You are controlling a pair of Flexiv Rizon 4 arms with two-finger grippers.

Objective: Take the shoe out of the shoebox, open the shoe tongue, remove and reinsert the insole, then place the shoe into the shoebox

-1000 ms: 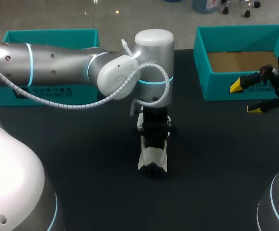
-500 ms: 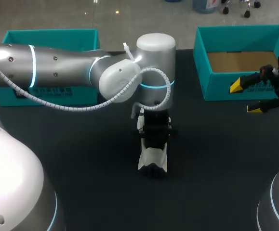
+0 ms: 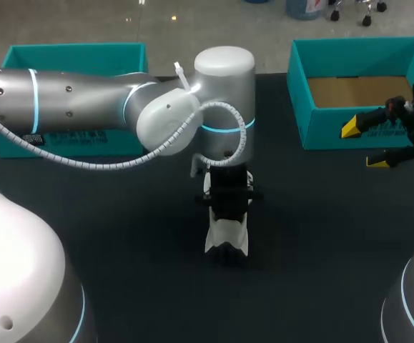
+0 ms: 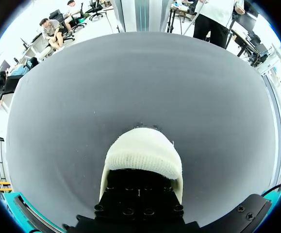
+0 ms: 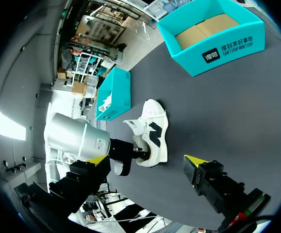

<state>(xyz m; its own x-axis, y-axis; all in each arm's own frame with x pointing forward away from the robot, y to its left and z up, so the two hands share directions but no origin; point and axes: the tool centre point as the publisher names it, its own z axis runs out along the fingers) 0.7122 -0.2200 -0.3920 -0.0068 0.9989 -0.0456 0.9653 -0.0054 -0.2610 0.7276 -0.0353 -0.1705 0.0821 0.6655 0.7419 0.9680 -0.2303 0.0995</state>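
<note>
A white shoe with black side marks stands on the black table, heel toward the front edge. My left arm's wrist hangs straight above it. The left gripper reaches down into the shoe's opening, shut; what its fingers touch is hidden. In the left wrist view only the knit collar of the shoe shows ahead of the black gripper body. The right wrist view has the shoe side-on with the left gripper at its collar. My right gripper hovers open, empty, by the open teal shoebox.
A second teal box, also open, lies at the back left, partly behind my left arm. The shoebox has a brown cardboard floor and nothing in it. Bare table lies between the shoe and the right gripper.
My left arm's wrist and forearm have shifted slightly over the shoe, ending a little further left. The shoe and the right arm have stayed put.
</note>
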